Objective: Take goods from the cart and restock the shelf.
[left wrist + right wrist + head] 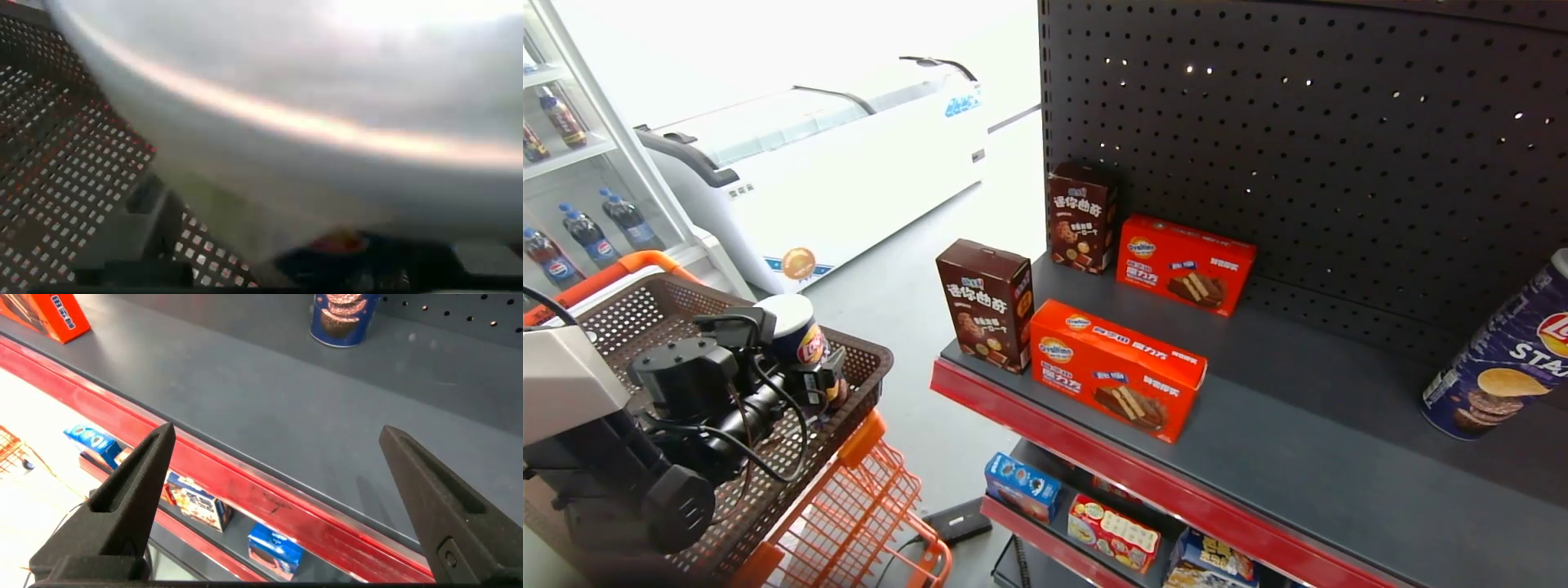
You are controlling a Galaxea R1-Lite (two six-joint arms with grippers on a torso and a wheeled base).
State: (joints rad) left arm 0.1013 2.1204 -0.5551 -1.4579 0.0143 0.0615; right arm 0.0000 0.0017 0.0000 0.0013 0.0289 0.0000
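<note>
In the shop aisle, over the cart basket [870,353], the left claw [809,367] is closing around a chip can [792,327] mid-body, which is likely light, stiff, slick and dentable, while the right claw [278,431] hangs spread above the shelf [1298,408].

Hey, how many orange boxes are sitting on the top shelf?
2. One orange box lies at the front edge beside a brown box; the other sits at the back by the pegboard, next to a second brown box. None looks hidden.
</note>
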